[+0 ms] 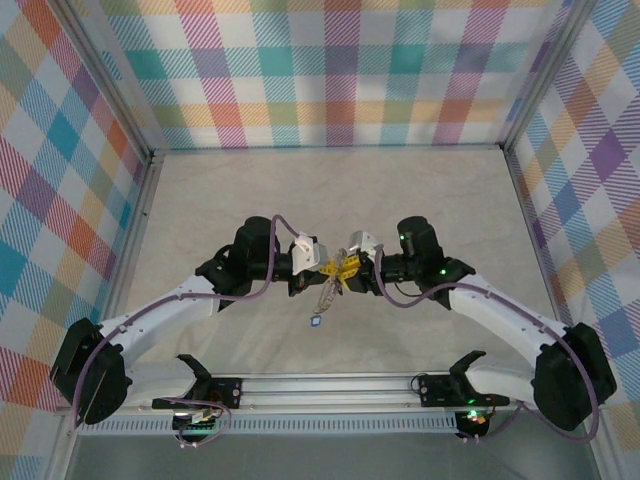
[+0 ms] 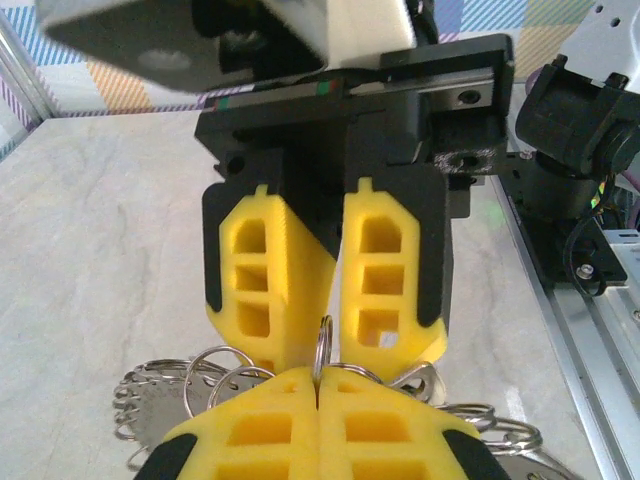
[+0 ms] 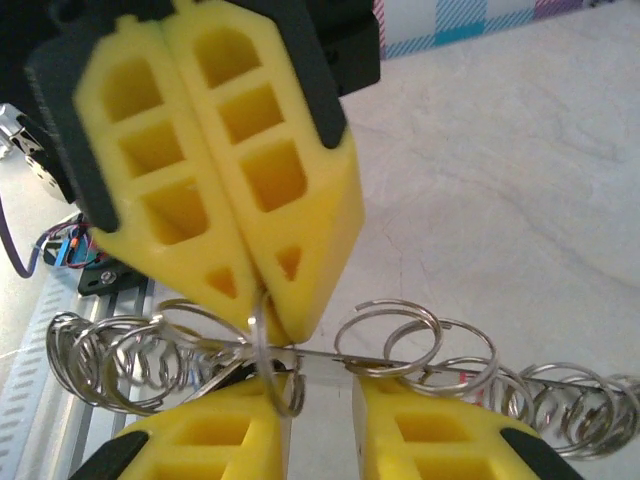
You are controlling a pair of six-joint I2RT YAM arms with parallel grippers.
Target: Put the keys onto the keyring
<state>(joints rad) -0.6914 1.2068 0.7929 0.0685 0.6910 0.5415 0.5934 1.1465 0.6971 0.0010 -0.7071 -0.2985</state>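
Observation:
Both grippers meet tip to tip above the middle of the table. My left gripper [image 1: 322,268] [image 2: 320,388] is shut on the keyring [image 2: 322,342] [image 3: 260,325], a thin silvery loop standing edge-on between its yellow pads. My right gripper [image 1: 350,273] [image 3: 320,405] faces it with its jaws open; the loop hangs beside its left fingertip [image 3: 225,420]. Several linked silvery rings [image 3: 420,345] spread to both sides, and a thin chain [image 1: 322,300] dangles below with a small pale tag [image 1: 316,322] at its end. The keys are hidden among the rings and fingers.
The pale table [image 1: 330,190] is boxed in by plaid walls [image 1: 340,70] at the back and sides. A metal rail [image 1: 330,385] carrying the arm bases runs along the near edge. Purple cables loop along both arms.

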